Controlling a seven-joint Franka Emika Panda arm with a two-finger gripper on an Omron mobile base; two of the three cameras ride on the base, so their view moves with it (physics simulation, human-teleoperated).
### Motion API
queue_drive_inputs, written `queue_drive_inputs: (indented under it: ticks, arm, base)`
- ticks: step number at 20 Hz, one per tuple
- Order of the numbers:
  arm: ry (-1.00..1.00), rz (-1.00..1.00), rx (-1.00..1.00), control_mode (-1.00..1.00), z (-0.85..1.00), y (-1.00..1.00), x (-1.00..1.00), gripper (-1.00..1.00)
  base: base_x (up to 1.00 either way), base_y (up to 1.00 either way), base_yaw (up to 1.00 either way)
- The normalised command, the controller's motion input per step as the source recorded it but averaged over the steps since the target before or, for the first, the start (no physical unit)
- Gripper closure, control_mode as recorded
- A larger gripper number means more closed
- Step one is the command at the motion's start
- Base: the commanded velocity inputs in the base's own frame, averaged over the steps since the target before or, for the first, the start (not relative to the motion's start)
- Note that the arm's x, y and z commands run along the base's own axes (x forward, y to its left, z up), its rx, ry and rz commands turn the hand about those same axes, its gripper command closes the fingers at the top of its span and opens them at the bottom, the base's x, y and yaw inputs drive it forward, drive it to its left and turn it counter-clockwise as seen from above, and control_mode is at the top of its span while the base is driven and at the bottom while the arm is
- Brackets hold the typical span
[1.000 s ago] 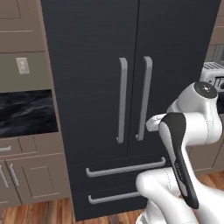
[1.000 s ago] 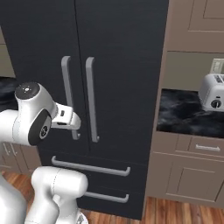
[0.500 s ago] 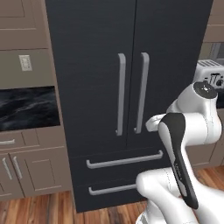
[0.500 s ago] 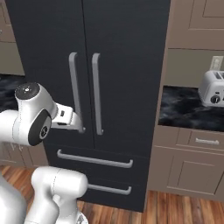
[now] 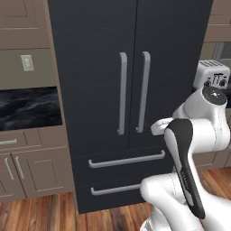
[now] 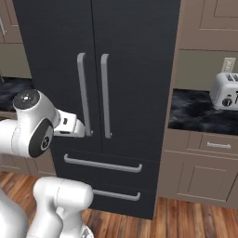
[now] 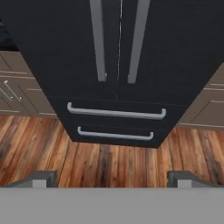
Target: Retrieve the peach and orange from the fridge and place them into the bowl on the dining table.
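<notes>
The arm (image 5: 189,149) is folded up close to the robot. Its tool (image 7: 112,177) points down at the wood floor (image 7: 109,162) and the low part of the fridge (image 7: 118,52). The two finger tips (image 7: 41,178) are spread as wide as they go. The tool holds nothing.

Past the tool is the fridge. It is tall and black. Both doors are shut. Two grey handles (image 5: 134,92) run up and down, side by side, in the middle. Under them are two drawers (image 5: 126,173), each with a long flat handle. The tool is near the fridge but not touching it.

The peach and the orange should be inside the fridge, behind the shut doors, so I cannot see them. The bowl is somewhere else too.

To one side of the fridge a toaster (image 6: 225,90) sits on a black bench (image 6: 200,111).

I think the step now is to open a door. To do it well, the tool should lift up to handle height and turn to face the door. It should pick one handle and put a finger on each side of it, not both handles at once. Then it should squeeze and pull in a wide curve, the way the door swings. A straight tug could make the fingers slip off.
</notes>
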Motion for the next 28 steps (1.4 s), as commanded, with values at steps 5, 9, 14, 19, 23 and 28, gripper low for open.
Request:
queue_drive_inputs:
  ticks: [5, 9, 14, 19, 23, 28]
  arm:
    - [-0.16, -0.02, 0.0, -1.0, 0.14, -0.16, 0.58, -1.0]
    - [-0.06, -0.08, 0.0, -1.0, 0.22, -0.26, 0.86, -1.0]
    - [0.0, -0.05, 0.0, -1.0, 0.19, -0.26, 0.87, -1.0]
    - [0.0, -0.03, 0.01, -1.0, 0.09, -0.18, 0.72, -1.0]
    - [0.0, -0.02, 0.0, -1.0, 0.13, -0.07, 0.75, -1.0]
    - [0.0, -0.01, 0.0, -1.0, 0.05, 0.0, 0.72, -1.0]
  base:
    - [0.0, 0.0, 0.0]
    - [0.0, 0.0, 0.0]
    - [0.0, 0.0, 0.0]
    - [0.0, 0.0, 0.0]
    - [0.0, 0.0, 0.0]
    - [0.0, 0.0, 0.0]
